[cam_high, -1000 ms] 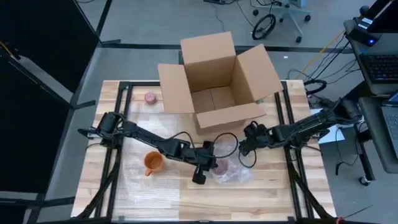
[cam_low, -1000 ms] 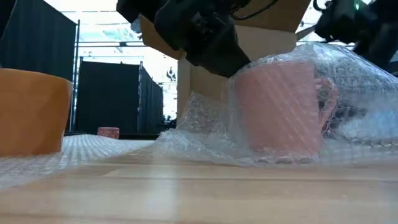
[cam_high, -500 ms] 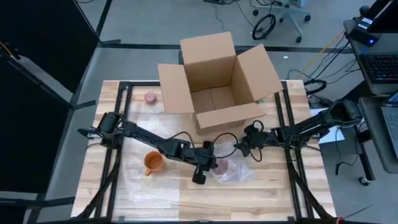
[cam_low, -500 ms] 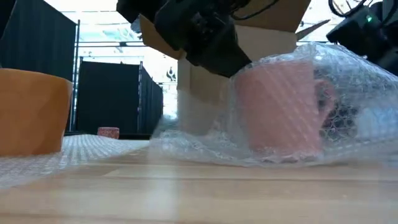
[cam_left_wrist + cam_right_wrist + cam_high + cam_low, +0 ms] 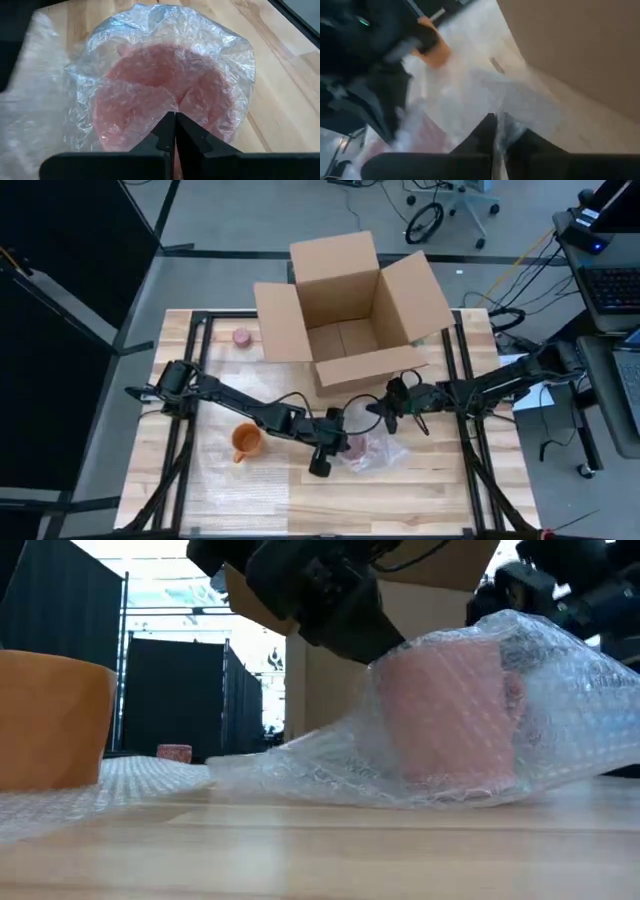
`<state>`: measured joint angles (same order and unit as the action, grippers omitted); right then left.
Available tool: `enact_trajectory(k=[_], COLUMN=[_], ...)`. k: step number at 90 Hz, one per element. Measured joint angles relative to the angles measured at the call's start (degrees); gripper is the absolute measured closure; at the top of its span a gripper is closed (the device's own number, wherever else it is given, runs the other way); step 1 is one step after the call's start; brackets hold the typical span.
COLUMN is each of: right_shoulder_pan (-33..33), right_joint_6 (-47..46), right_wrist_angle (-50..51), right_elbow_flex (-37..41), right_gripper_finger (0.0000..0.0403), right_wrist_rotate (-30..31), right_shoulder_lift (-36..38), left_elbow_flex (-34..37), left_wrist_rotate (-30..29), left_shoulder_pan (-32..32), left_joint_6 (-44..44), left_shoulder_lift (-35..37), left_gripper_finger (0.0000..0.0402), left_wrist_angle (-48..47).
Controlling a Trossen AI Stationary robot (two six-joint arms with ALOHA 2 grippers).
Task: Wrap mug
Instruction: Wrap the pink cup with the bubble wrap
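Left wrist view: mug (image 5: 160, 95) beyond pinched fingertips (image 5: 172, 125).

Clear glossy bubble wrap (image 5: 560, 730), dimpled and crinkled, veils the smooth pink mug (image 5: 450, 710); another matt, pebbled sheet (image 5: 215, 475) lies at seven o'clock under a glazed orange mug (image 5: 246, 442). Pale wood-grain table (image 5: 420, 500), satin finish; at twelve o'clock, a matt brown cardboard box (image 5: 345, 310)
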<state>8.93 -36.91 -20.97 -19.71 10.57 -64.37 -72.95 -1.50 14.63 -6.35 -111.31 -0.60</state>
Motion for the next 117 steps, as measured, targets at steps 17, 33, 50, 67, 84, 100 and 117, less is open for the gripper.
enact_trajectory(k=[17,33,50,67,84,100,117], right_shoulder_pan=[0.02,0.62,3.42,4.31,5.05,7.53,10.27], right_joint_6=[5.7,9.8,12.29,10.47,12.85,14.68,13.87], right_wrist_angle=[11.96,19.83,20.69,23.4,19.94,18.66,16.28], right_elbow_flex=[-8.04,-14.5,-17.1,-17.1,-17.13,-17.13,-17.13], right_gripper_finger=[0.0402,0.0402,0.0403,0.0403,0.0403,0.0403,0.0403], right_wrist_rotate=[0.2,1.11,1.3,1.88,-0.16,-0.28,-0.87], right_shoulder_lift=[3.27,4.56,4.6,4.22,1.88,-1.43,-7.08], left_elbow_flex=[0.0,-0.02,-0.02,-0.02,-0.02,-0.07,-0.07], left_wrist_rotate=[0.0,0.07,0.11,0.09,0.55,1.01,1.01], left_shoulder_pan=[0.0,0.0,-0.39,-1.09,-2.71,-4.12,-4.4], left_joint_6=[0.03,0.09,2.82,3.37,7.29,7.67,7.78], left_shoulder_lift=[0.02,0.02,0.02,0.02,0.02,0.02,0.0], left_gripper_finger=[0.0401,0.0401,0.0401,0.0401,0.0401,0.0401,0.0401], left_wrist_angle=[-0.05,-0.18,-0.33,-0.06,-0.01,0.06,0.04])
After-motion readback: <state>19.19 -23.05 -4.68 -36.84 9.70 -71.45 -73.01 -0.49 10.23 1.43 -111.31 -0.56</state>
